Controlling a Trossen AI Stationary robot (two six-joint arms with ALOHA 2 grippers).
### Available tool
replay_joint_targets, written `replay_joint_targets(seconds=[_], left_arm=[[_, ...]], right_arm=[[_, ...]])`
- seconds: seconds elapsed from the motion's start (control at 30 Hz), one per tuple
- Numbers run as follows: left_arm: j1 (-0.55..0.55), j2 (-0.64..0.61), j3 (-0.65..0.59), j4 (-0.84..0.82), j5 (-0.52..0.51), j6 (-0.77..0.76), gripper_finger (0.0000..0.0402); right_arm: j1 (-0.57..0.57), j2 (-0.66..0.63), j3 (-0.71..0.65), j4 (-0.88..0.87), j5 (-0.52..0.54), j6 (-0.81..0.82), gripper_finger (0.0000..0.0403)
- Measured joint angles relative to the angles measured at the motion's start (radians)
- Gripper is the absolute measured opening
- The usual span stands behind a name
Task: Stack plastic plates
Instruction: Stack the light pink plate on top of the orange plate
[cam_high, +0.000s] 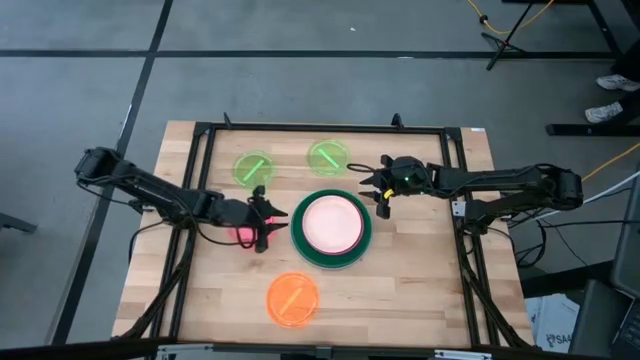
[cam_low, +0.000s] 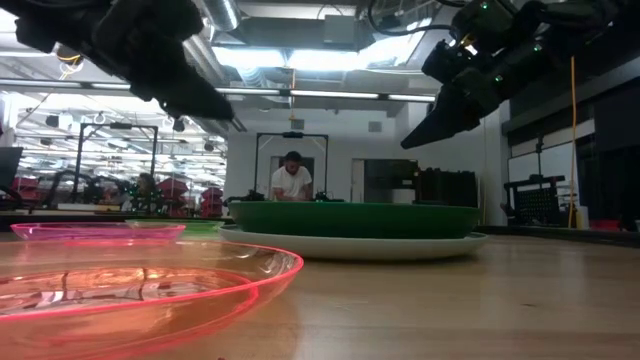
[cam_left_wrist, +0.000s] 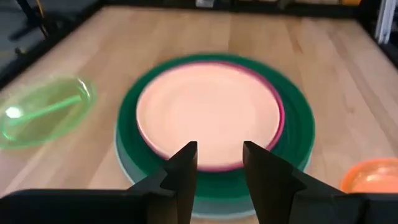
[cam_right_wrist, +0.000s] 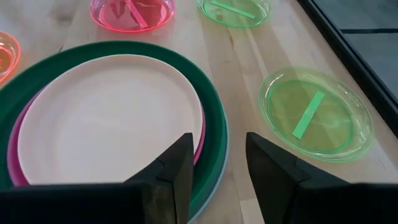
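A stack stands mid-table: a peach plate on a magenta one, on a dark green one, on a light blue one. Two small translucent green plates lie toward the far edge, and an orange plate lies near the near edge. The red-pink plate lies left of the stack. My left gripper hovers open over the red-pink plate's right side, pointing at the stack. My right gripper hovers open at the stack's far right rim.
A black frame runs along the table's far, left and right sides. Bare wood shows right of the stack and at the near left. In the low view a person stands in the room beyond the table.
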Motion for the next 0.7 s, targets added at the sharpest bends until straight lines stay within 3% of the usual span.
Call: replay_joint_targets(seconds=[0.43, 0.7], left_arm=[[-0.068, 0.182, 0.303, -0.539, 0.050, -0.181, 0.0122], [-0.137, 0.189, 0.331, -0.691, 0.077, -0.347, 0.0122]], right_arm=[[0.000, 0.002, 0.000, -0.003, 0.000, 0.004, 0.0138], [0.000, 0.002, 0.000, -0.003, 0.000, 0.004, 0.0138]])
